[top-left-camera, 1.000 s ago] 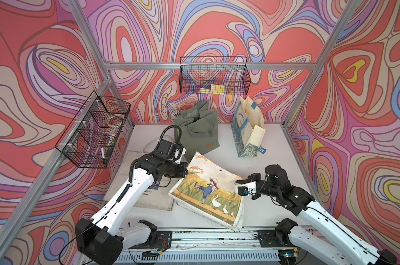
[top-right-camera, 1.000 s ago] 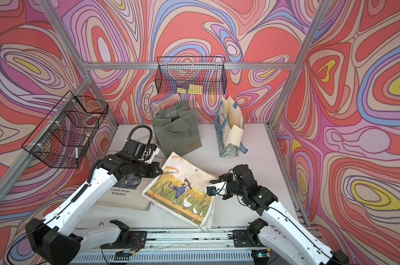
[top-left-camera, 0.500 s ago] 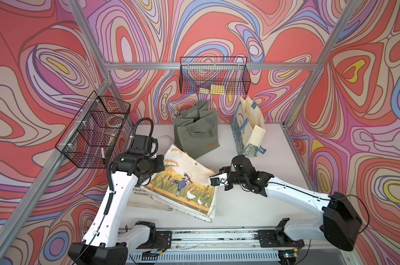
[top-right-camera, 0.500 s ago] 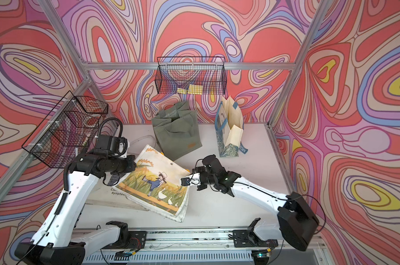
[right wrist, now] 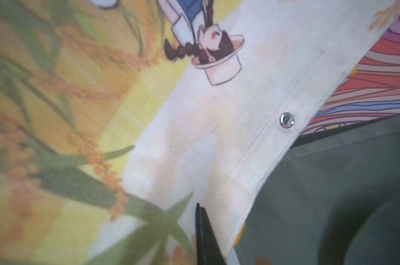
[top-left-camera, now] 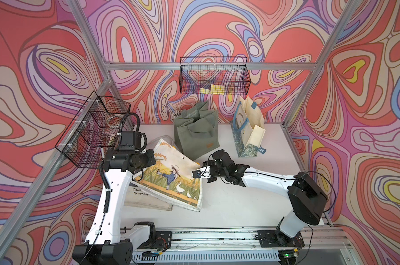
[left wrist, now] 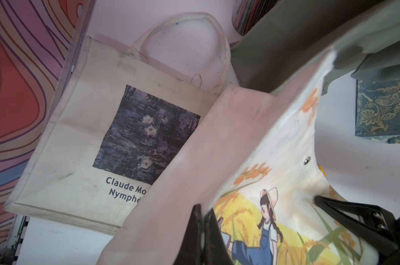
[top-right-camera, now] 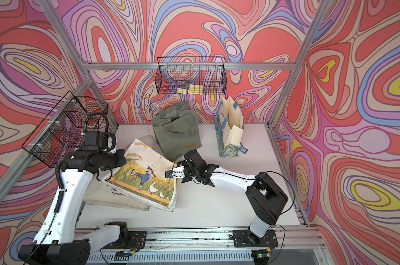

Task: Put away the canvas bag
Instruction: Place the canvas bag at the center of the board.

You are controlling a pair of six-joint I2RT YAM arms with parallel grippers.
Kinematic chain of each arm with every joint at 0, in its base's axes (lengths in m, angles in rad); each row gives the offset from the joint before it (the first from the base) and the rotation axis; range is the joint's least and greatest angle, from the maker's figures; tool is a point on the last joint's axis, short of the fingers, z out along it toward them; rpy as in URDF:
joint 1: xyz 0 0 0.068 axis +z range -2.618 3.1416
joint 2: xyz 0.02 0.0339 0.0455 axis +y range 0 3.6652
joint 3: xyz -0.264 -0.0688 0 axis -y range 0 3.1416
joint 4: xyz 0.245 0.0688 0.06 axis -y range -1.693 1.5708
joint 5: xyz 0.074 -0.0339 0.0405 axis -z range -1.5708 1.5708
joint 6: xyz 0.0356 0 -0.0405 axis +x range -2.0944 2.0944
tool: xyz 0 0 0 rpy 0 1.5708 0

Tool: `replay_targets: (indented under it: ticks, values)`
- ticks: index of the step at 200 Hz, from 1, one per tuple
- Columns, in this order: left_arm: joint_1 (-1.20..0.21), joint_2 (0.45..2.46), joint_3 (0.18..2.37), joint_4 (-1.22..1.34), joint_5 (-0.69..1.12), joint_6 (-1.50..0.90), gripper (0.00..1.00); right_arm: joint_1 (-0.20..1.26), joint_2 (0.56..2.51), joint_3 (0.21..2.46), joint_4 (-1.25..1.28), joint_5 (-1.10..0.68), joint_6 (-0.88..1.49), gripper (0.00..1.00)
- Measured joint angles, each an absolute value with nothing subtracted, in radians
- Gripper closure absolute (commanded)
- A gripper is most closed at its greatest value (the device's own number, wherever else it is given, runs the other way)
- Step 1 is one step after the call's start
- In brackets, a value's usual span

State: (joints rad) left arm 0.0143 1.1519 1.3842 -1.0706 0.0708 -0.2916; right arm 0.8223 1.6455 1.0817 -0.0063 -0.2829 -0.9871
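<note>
- Canvas bag (top-left-camera: 171,181) hangs tilted between both grippers, over the Monet bag (left wrist: 79,142) at the table's left side.
- Left gripper (left wrist: 202,207) is clamped on its side edge; right gripper (right wrist: 199,207) pinches the hem near the snap (right wrist: 287,119).
- Its long axis runs from arm to arm. The Monet bag lies under the left end, so the left arm is nearer to what is likely the drop spot.
- Table (top-left-camera: 240,206) is bare to the right; the green bag (top-left-camera: 196,135) stands just behind, and a wire basket (top-left-camera: 91,135) hangs on the left wall.

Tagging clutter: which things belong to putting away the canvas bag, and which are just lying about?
In use: illustrated canvas bag, left hand, right hand, both pinching it.
Lying about (destination unclear): Monet tote, green bag, paper bag, back wire basket, side wire basket.
</note>
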Motion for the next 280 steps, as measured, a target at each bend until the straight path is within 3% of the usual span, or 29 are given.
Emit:
replay_targets:
  ticks: [75, 161, 280]
  values:
    - [0.069, 1.195, 1.684, -1.120, -0.025, -0.271, 1.00, 0.818, 1.681, 1.424, -0.197, -0.427, -0.867, 0.98]
    - [0.180, 1.224, 1.712, -1.171, -0.049, -0.231, 1.00, 0.839, 1.940, 1.551, -0.108, -0.600, -0.746, 0.94]
    - [0.251, 1.355, 1.752, -1.028, 0.023, -0.229, 1.00, 0.839, 2.264, 1.816, 0.162, -0.394, -0.856, 0.95]
